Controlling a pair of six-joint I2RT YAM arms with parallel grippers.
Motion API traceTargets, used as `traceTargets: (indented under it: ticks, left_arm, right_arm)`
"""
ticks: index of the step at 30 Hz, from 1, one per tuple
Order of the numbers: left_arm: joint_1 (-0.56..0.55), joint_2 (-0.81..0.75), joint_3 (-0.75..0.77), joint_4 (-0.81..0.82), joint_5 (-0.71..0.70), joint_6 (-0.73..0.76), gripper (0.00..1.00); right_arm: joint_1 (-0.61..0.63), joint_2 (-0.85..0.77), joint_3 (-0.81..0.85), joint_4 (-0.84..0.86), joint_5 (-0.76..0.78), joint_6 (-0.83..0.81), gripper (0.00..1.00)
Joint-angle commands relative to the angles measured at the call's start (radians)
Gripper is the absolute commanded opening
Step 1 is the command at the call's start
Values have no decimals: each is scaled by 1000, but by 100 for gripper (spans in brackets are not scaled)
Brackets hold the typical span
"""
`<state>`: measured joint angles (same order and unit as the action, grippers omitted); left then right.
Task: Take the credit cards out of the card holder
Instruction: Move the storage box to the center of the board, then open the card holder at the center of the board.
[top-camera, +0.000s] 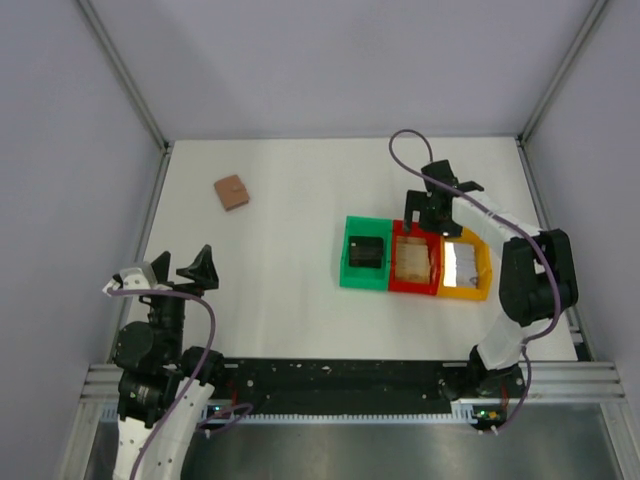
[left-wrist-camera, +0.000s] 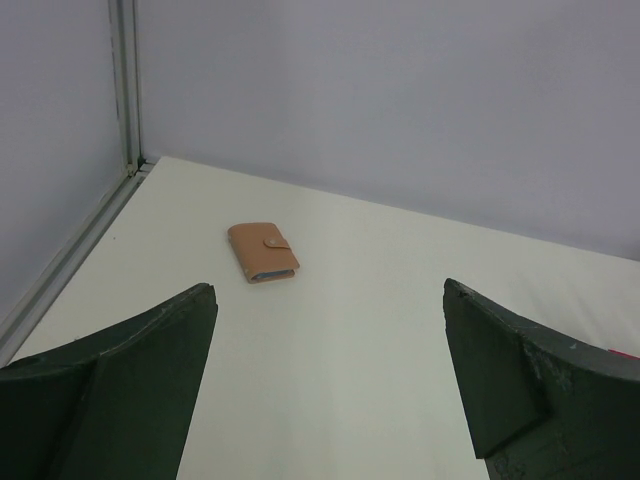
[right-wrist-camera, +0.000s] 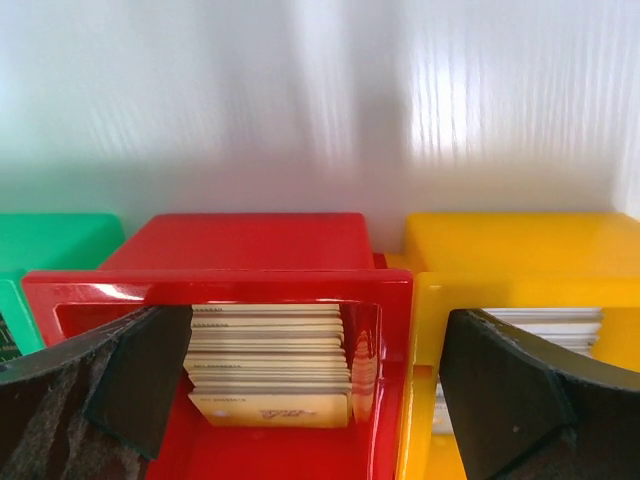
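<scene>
A: Status?
B: Card holder (top-camera: 232, 192) lies closed at ten o'clock on the desk (top-camera: 300, 300); both jaws spread, empty.
A: Risk?
B: We may slide the thin holder, or leave its tab (left-wrist-camera: 272, 242) fastened.

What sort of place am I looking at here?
Probably a robot test booth: a white table walled by plain grey panels, a black left arm and right arm bolted at its near edge, and a row of coloured plastic bins.

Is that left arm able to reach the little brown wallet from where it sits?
Probably yes: the left gripper stands open, aimed toward the card holder, and nothing lies between them.
</scene>
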<state>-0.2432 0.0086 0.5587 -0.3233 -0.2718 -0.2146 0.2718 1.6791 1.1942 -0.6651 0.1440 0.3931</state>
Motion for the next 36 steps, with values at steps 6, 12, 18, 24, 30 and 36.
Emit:
traceTargets:
  ticks: [6,12,18,24,30,36]
  left_arm:
    - [-2,-153,-5,13,-6,3,98]
    - [-2,-144,-6,12,-3,4,98]
    - [-2,-127,-3,9,-1,6,98]
    - [-1,-81,7,-2,13,-5,98]
    - [-2,-9,12,-2,62,-35,98]
    - [-1,218,62,-16,131,-144,99]
  right_arm:
    - [-2,122,171,174,-6,-57,98]
    - [-2,180,234,214,-6,-65,98]
    - [-2,254,347,210,-32,-114,98]
    - [-2,257,404,206,-46,-169,98]
    - [1,223,464,184,-64,-211,98]
    - [14,-31,374,137,-98,-142,99]
